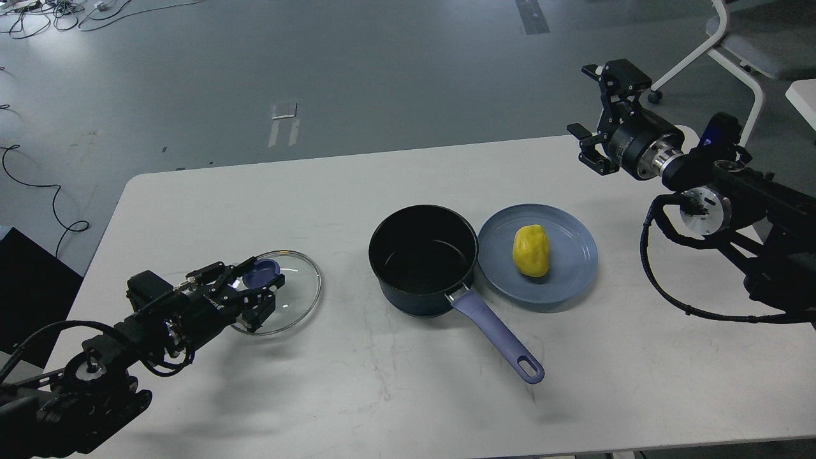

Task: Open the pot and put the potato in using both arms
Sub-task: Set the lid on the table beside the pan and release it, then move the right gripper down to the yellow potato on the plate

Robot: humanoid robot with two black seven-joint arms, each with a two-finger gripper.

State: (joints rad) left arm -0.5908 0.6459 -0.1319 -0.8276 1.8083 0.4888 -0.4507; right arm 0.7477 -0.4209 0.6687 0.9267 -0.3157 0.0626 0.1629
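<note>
The pot (423, 260) is sitting uncovered mid-table, its handle (497, 335) pointing toward the near edge, and the potato (531, 250) is lying on the blue plate (577, 268) at the pot's right side. Left of the pot, the left gripper (260, 287) is spreading its fingers around the knob (261, 274) of the glass lid (299, 290) lying flat. Far right of the pot, the right gripper (590, 111) is hovering wide apart, holding nothing.

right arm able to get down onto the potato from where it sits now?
Probably yes. The potato lies exposed on the blue plate, nothing above it; the right gripper hangs open, up and to its right, path unobstructed.
</note>
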